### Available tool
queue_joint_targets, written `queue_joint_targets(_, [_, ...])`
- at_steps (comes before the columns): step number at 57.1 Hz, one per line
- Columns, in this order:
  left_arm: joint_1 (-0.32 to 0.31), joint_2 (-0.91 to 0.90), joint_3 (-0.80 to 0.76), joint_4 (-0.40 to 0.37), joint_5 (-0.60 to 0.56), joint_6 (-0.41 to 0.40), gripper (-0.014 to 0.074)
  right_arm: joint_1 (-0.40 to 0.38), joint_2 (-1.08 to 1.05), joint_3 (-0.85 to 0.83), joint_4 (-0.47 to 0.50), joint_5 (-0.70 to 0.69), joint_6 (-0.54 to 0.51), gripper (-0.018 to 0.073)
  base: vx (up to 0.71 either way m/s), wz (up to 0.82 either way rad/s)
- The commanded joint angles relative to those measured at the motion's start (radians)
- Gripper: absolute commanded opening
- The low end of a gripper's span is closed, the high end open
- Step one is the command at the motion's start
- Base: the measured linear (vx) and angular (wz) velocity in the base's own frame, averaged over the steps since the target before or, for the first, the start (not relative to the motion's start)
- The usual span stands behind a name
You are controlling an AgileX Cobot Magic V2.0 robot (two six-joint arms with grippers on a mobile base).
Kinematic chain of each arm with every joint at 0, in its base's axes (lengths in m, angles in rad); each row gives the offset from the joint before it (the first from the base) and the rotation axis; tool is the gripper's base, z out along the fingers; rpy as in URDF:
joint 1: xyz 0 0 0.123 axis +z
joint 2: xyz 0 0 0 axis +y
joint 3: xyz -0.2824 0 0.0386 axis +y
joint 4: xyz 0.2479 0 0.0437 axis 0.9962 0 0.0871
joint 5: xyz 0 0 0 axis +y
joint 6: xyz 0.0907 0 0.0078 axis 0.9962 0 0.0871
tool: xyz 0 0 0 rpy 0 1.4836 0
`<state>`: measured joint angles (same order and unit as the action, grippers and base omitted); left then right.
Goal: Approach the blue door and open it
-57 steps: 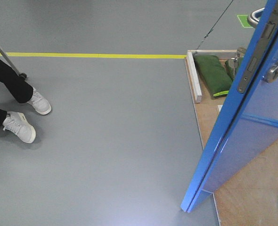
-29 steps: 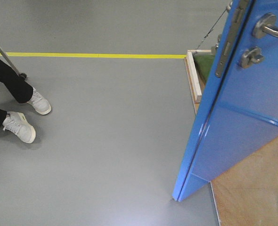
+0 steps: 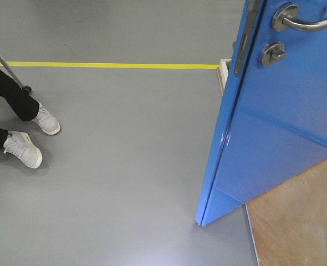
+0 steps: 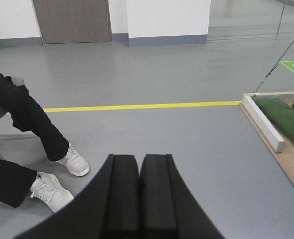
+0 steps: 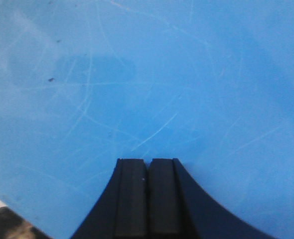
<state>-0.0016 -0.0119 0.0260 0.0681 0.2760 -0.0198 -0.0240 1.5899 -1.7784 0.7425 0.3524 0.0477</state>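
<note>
Grey floor fills the front view and the left wrist view, while the right wrist view shows mostly scratched glossy blue. Nearest in that view, the right gripper (image 5: 147,167) has its two black pads pressed together with nothing between them, close to the face of the blue door (image 5: 137,74); whether it touches the door cannot be told. The left gripper (image 4: 139,164) is likewise closed on nothing, above bare floor. In the front view the blue door (image 3: 285,122) stands at the right, its near bottom corner on the floor beside a wooden base (image 3: 296,221). Higher on the door are one lever handle (image 3: 305,22), one thumb-turn (image 3: 273,54) and one latch plate (image 3: 242,47) on the edge. At left sits a person in black trousers (image 4: 22,114) with two white shoes (image 3: 24,149). One yellow line (image 3: 113,65) crosses farther off. Only the left wrist view shows the base's white brace (image 4: 262,122) with two green bags (image 4: 281,117) lying inside it, and a grey door (image 4: 72,20) in the far wall.
</note>
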Motion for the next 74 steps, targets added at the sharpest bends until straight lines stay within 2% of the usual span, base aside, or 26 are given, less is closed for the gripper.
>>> queue_joint_targets(1, [-0.006,-0.013,-0.026,-0.003,-0.085,-0.007,0.0073,0.016,-0.018,-0.026,-0.091,-0.113,-0.009,0.0012,0.0,0.0])
queue_joint_targets(6, [-0.006,-0.013,-0.026,-0.003,-0.085,-0.007,0.0073,0.023,-0.009,-0.026,-0.126,-0.125,-0.009,0.0012,0.0,0.0])
queue_joint_targets(74, [-0.006,-0.013,-0.026,-0.003,-0.085,-0.007,0.0073,0.022,0.003,-0.026,-0.118,-0.122,-0.009,0.0012,0.0,0.0])
